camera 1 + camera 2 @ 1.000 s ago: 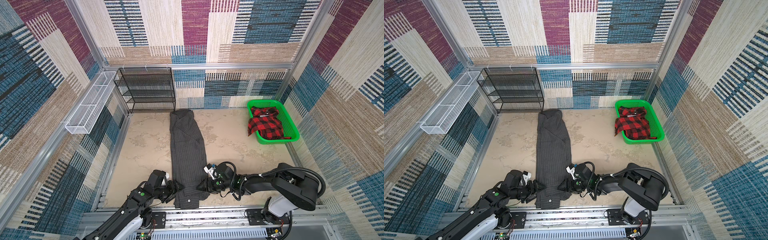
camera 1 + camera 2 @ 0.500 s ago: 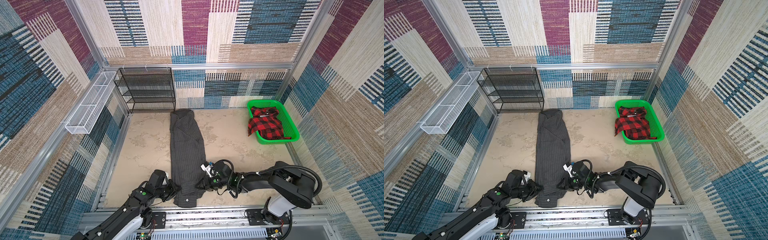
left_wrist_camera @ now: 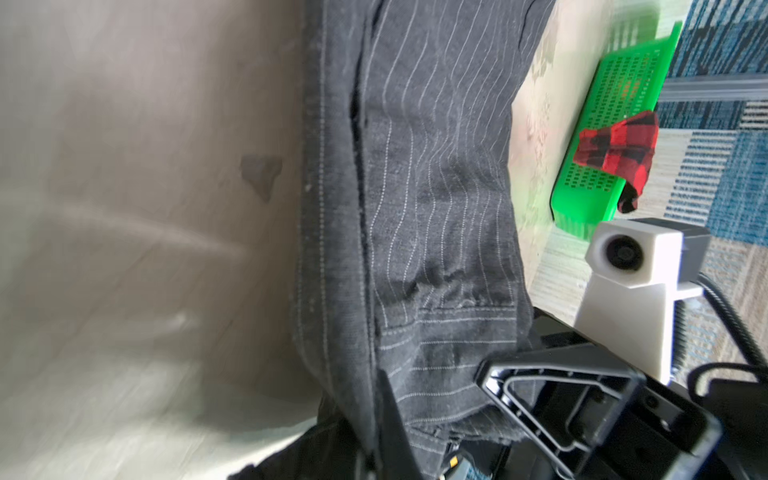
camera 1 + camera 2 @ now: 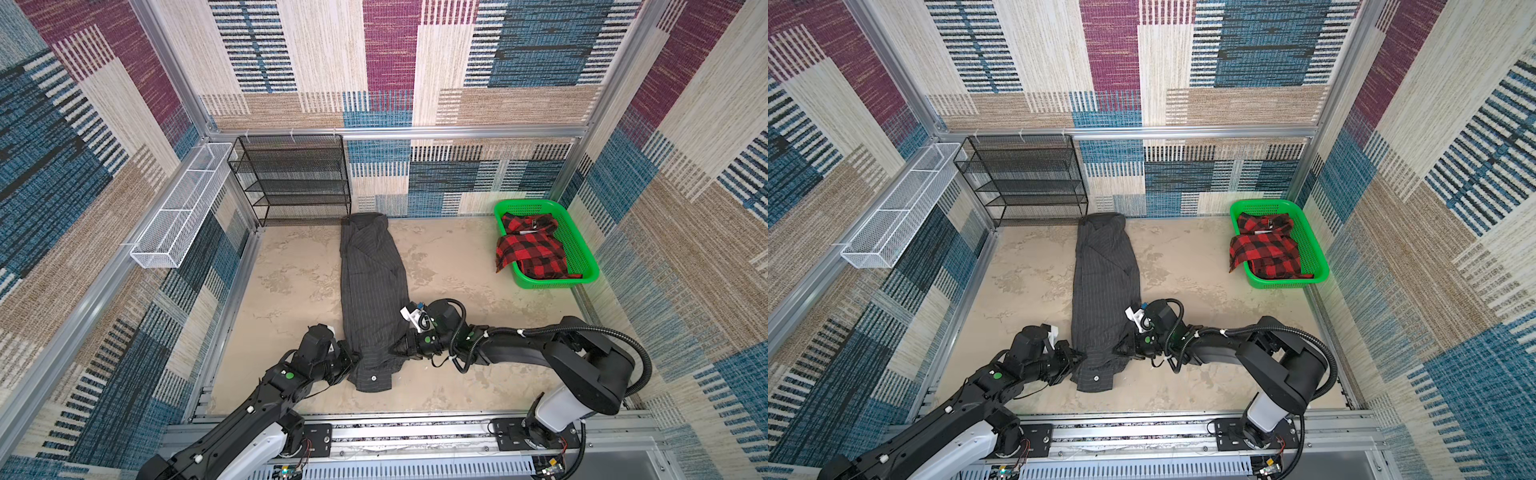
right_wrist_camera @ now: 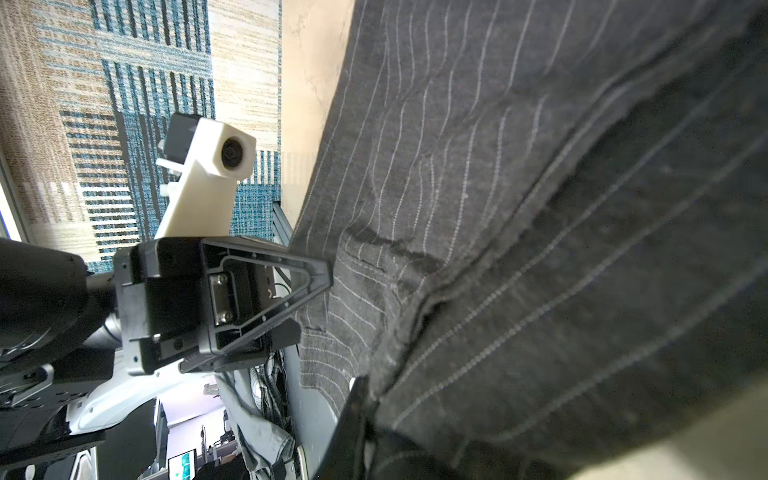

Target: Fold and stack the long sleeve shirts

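Beige tabletop: grey pinstripe shirt stretched long, near end pinched from both sides; left gripper clamped on its left edge, right gripper on right edge. Second ago jaws stood apart beside cloth. Far beyond right gripper, red check shirt in green basket.

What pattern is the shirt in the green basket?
Red and black check. The shirt shows best in a top view.

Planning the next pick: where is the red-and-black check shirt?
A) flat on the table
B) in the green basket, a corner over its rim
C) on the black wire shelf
B: the check shirt lies bunched in the green basket, one corner draped over its rim.
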Motion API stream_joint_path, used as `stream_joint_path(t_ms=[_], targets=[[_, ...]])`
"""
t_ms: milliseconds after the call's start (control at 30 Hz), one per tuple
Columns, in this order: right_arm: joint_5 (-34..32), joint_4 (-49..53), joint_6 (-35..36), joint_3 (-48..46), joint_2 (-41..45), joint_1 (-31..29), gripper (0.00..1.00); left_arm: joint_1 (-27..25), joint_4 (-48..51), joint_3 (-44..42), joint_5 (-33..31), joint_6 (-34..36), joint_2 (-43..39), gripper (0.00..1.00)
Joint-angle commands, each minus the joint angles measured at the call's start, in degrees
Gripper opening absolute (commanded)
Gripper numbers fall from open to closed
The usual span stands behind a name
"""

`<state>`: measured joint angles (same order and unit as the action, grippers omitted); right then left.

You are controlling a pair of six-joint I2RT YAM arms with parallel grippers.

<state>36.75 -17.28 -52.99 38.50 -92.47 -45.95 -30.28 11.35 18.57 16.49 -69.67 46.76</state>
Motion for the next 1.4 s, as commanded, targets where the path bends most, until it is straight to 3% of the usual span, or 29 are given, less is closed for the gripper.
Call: stream_joint_path(t_ms=[0,400,700,933,1033,1100,1167,1367], targets=[[3.87,3.89,4.02,3.52,-1.62,1.97,0.13,0.6,-3.77,3.97,-3.28,2.69,4.07,0.0],[11.11,13.86,12.83,19.84,-11.58,10.86,0.11,8.82,-7.48,18.87,0.99,9.81,23.18,0.0],[14.59,18.87,16.23,34.68,-22.24,15.49,0.1,15.65,-8.18,29.37,5.82,14.31,34.42,0.0],[16.58,23.71,18.09,47.96,-31.41,18.34,0.11,19.0,-9.5,39.17,10.78,16.34,48.08,0.0],[17.63,24.62,17.92,52.79,-35.55,19.6,0.16,20.11,-10.21,42.78,11.52,16.54,52.87,0.0],[18.4,25.3,17.92,56.49,-38.2,20.26,0.26,20.68,-9.47,45.56,12.15,16.97,55.79,0.0],[18.79,26.13,18.16,59.14,-40.22,20.65,0.4,21.12,-8.2,48.35,12.9,17.53,59.04,0.11],[17.62,27.3,18.72,63.09,-42.5,22.03,0.6,22.15,-6.5,54.65,13.06,17.49,64.93,0.47]])
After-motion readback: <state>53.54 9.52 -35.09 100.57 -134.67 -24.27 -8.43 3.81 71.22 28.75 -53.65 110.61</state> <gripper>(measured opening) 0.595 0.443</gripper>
